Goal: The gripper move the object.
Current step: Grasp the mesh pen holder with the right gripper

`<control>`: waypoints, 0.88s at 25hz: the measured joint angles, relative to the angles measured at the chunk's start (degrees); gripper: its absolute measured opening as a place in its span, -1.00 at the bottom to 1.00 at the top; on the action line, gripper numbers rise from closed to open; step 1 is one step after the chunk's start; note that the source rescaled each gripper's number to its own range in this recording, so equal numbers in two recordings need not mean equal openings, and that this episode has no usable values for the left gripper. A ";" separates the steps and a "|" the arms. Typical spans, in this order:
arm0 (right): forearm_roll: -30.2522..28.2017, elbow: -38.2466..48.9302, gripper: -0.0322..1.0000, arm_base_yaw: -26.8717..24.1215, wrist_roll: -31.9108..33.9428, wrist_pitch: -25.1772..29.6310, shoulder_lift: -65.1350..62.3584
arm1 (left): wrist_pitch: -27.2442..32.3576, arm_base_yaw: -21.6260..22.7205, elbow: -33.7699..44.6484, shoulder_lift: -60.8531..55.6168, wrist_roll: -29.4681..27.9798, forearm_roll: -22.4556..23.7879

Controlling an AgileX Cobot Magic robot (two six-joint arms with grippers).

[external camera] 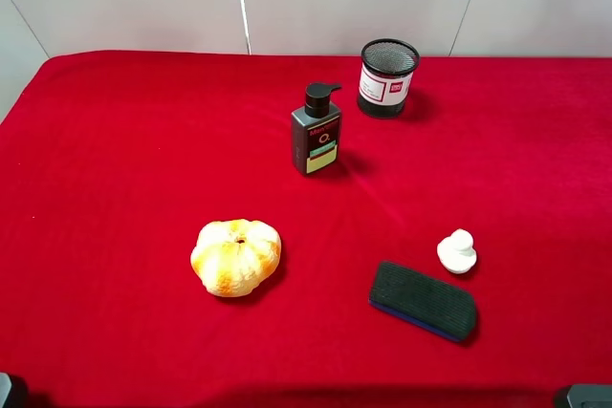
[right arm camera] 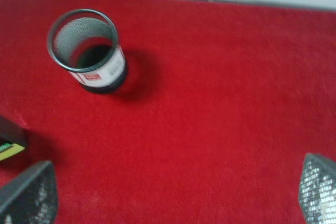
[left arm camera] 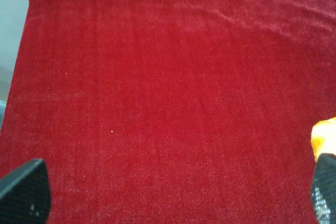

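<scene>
One upright, white-labelled black mesh cup (external camera: 388,77); left gripper (left arm camera: 174,190) and right gripper (right arm camera: 173,190) both agape.

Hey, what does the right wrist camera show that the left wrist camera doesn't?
Only the right wrist view: the mesh pen cup, standing upright, and a corner of the pump bottle. Only the left wrist view: an edge of the orange-yellow object. Both: the red cloth, and each arm's own tool, the right tool and the left tool, fingertips wide apart and holding nothing.
</scene>
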 joint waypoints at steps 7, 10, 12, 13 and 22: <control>-2.86 -10.97 1.00 7.60 1.79 4.26 12.17 | 0.00 0.00 0.00 0.00 0.00 0.00; -3.37 -16.18 1.00 9.05 3.52 7.58 18.05 | 0.00 0.00 0.00 0.00 0.00 0.00; -3.37 -19.13 1.00 9.27 4.28 8.81 20.99 | 0.00 0.00 0.00 0.00 0.00 0.00; -3.37 -20.57 1.00 9.27 4.81 9.39 22.83 | 0.00 0.00 0.00 0.00 0.00 0.00; -3.55 -32.20 1.00 9.27 8.43 11.73 35.05 | 0.00 0.00 0.00 0.00 0.00 0.00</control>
